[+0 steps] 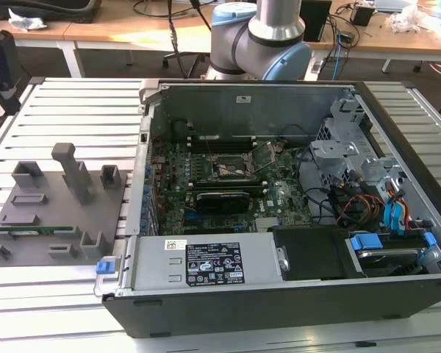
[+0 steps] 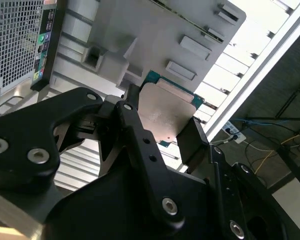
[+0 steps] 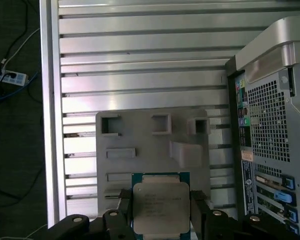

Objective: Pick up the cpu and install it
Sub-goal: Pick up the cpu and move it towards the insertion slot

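Setting: workshop with wooden desks and cables behind; a slatted aluminium counter carries the items below.

- Computer case: black, lid off, lying open on the counter. It holds a green motherboard, a grey power supply and blue-tabbed drive bays. Its perforated rear panel appears in both wrist views.
- Socket: black-framed square, mid-motherboard, inside the case.
- Fixture plate: grey, with raised blocks and slots, lying flat on the counter just beside the case, at the exterior view's left.
- Memory stick: long, green, lying in a slot of the fixture plate.
- Robot arm: grey and pale blue joint, behind the case.
- Tool: black, two fingers clamped on opposite edges of the cpu.
- Cpu: flat square, silver-grey top with a teal-green rim, gripped between the fingers. In the first wrist view it sits over the edge of the fixture plate, outside the case and well apart from the socket. It does not touch the plate.
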### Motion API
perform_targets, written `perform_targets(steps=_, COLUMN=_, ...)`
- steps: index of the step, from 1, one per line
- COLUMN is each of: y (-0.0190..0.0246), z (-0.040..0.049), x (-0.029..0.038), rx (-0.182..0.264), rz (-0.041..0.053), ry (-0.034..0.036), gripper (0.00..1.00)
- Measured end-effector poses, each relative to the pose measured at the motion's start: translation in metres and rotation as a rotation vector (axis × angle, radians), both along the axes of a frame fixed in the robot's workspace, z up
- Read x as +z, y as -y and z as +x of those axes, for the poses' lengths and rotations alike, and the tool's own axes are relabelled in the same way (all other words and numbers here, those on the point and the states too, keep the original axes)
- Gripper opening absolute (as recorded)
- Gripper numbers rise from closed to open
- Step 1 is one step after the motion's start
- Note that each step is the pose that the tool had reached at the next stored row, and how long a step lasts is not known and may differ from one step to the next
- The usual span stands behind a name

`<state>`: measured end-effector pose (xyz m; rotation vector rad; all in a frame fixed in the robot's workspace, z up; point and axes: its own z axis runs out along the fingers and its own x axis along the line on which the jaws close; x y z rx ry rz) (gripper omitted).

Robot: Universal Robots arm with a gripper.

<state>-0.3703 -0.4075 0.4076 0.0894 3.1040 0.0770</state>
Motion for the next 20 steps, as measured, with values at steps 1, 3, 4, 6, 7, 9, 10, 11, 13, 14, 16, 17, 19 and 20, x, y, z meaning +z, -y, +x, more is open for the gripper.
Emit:
perform_targets(steps=1, y=0.0, z=0.0032, x=0.0, rx=0.0, rz=0.0001, ry=0.0, gripper=0.55)
perform_targets(steps=3, y=0.0, z=0.01, x=0.0001, rx=0.0, rz=-0.0001, ry=-0.0001, gripper=0.55)
perform_targets(steps=4, y=0.0, z=0.0154, x=0.0, rx=0.0, rz=0.0, ry=-0.0001, gripper=0.55)
perform_targets(steps=6, y=0.0, z=0.0223, x=0.0, rx=0.0, rz=0.0, ry=0.0, gripper=0.55)
perform_targets(steps=7, y=0.0, z=0.0263, x=0.0001, rx=0.0, rz=0.0, ry=-0.0001, gripper=0.55)
perform_targets(steps=9, y=0.0, z=0.0327, x=0.0, rx=0.0, rz=0.0, ry=0.0, gripper=0.55)
perform_targets(steps=10, y=0.0, z=0.0358, x=0.0, rx=0.0, rz=0.0, ry=0.0, gripper=0.55)
perform_targets(steps=11, y=0.0, z=0.0397, x=0.0, rx=0.0, rz=0.0, ry=0.0, gripper=0.55)
perform_targets(steps=13, y=0.0, z=0.0485, x=0.0001, rx=0.0, rz=-0.0001, ry=-0.0002, gripper=0.55)
perform_targets(steps=14, y=0.0, z=0.0534, x=0.0, rx=0.0, rz=0.0, ry=-0.0001, gripper=0.55)
perform_targets(steps=16, y=0.0, z=0.0609, x=0.0, rx=0.0, rz=0.0001, ry=0.0, gripper=0.55)
perform_targets(steps=17, y=0.0, z=0.0648, x=0.0001, rx=0.0, rz=-0.0001, ry=-0.0001, gripper=0.55)
perform_targets(steps=19, y=0.0, z=0.073, x=0.0, rx=0.0, rz=0.0, ry=0.0, gripper=0.55)
perform_targets(steps=20, y=0.0, z=0.079, x=0.0, rx=0.0, rz=0.0, ry=-0.0001, gripper=0.55)
